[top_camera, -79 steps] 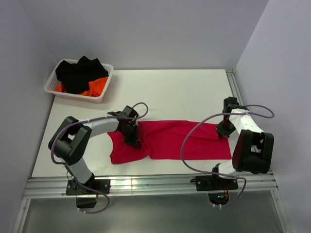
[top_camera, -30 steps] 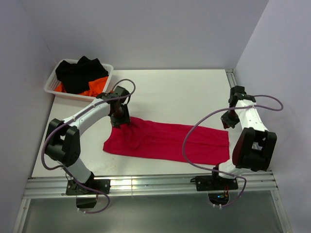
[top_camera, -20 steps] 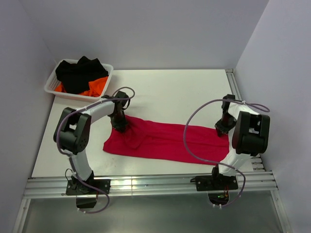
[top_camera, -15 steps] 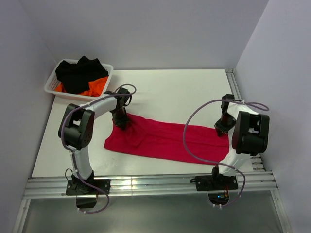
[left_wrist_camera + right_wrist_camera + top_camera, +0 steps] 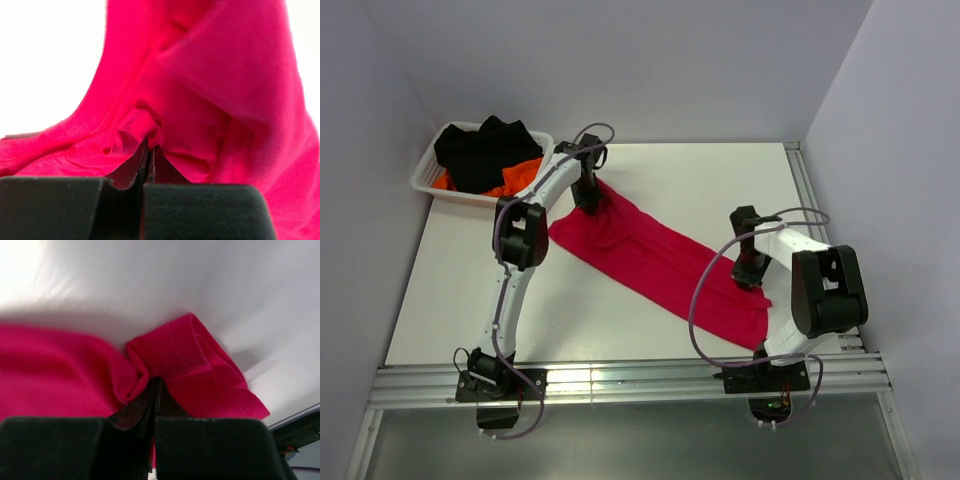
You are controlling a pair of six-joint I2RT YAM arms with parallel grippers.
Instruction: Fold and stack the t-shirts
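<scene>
1. The left gripper (image 5: 149, 150) has its jaws clenched on a bunched pinch of the red t-shirt (image 5: 225, 75). The cloth puckers into folds right at the fingertips.
2. The right gripper (image 5: 156, 385) is also clamped tight, nipping a folded corner of the same shirt, with its stitched hem visible just beside the tips.
3. From above, the red t-shirt (image 5: 650, 255) lies as a long band stretched diagonally across the white table (image 5: 700, 180).
4. The left gripper (image 5: 588, 200) holds the shirt's far left end, close to the basket. The right gripper (image 5: 750, 275) holds the near right end.
5. A white mesh basket (image 5: 420, 181) sits at the far left corner of the table. It holds black cloth (image 5: 480, 150) heaped over orange cloth (image 5: 525, 175).
</scene>
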